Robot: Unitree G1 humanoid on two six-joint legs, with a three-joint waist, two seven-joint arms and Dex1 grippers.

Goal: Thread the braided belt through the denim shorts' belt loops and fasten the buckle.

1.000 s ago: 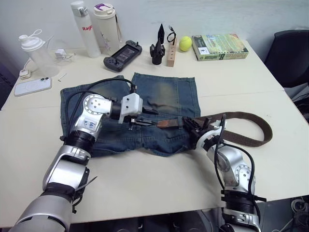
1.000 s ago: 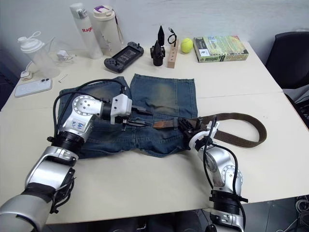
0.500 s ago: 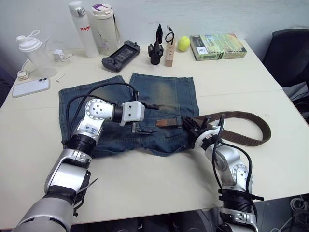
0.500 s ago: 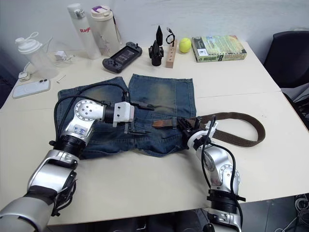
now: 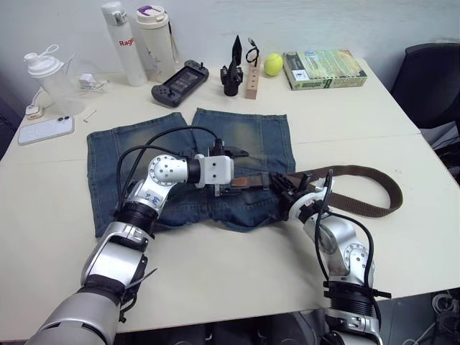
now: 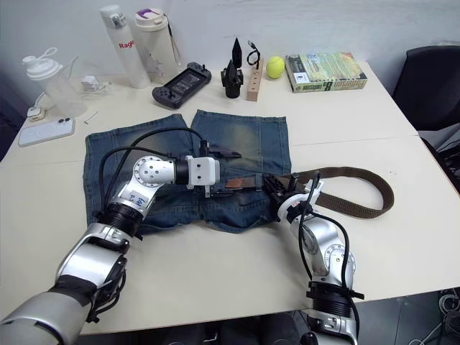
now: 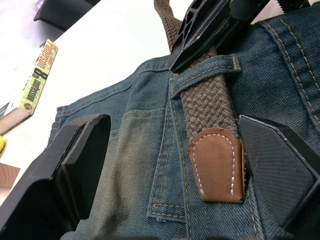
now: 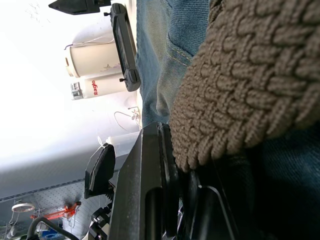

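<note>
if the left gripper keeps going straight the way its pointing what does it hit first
Probably the tan tip of the braided belt, lying between its open jaws; just past that, a belt loop and the right gripper.

A cream table point(image 5: 215, 280) with a seam across its right part stands against a pale wall point(image 5: 345, 21). A black chair point(image 5: 430, 86) sits at the far right corner, well apart from the near edge. Dark floor point(image 6: 273, 334) shows under the near edge. Light is even and soft, with faint shadows on the tabletop
</note>
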